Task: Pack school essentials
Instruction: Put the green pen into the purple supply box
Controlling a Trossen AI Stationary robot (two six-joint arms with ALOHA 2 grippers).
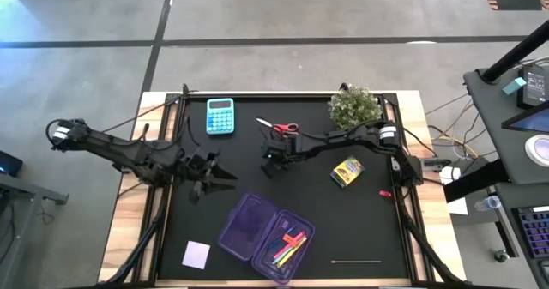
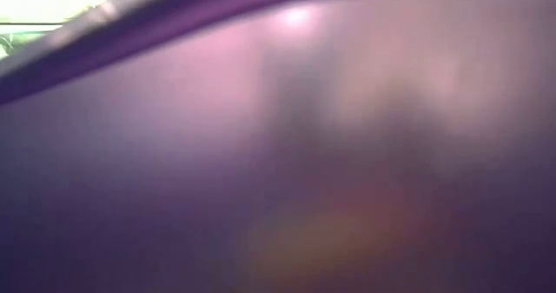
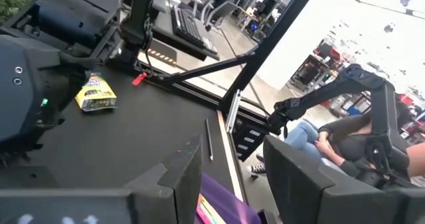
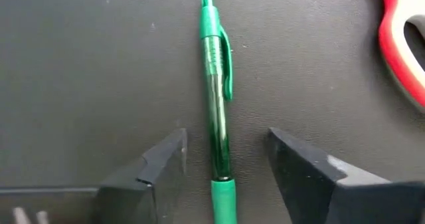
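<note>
Right wrist view puts your right end effector (image 4: pixel 226 167) low over the black surface (image 4: pixel 86 71), fingers spread either side of a green pen (image 4: pixel 218 98) that lies flat between them, not yet pinched; red-handled scissors (image 4: pixel 402 44) lie close by. You look to be mid-pickup of that pen, so the next move calls for closing squarely on the barrel, then lifting and carrying it to the case. From the high view, the translucent purple case (image 1: pixel 266 229) lies open at the surface's near edge, several coloured pens (image 1: pixel 287 244) already in one half, the other half bare. Your left end effector (image 1: pixel 225 179) waits above the surface beside the case, fingers apart. Unpacked are the yellow crayon box (image 1: pixel 347 171) and lilac note pad (image 1: pixel 196 255).
</note>
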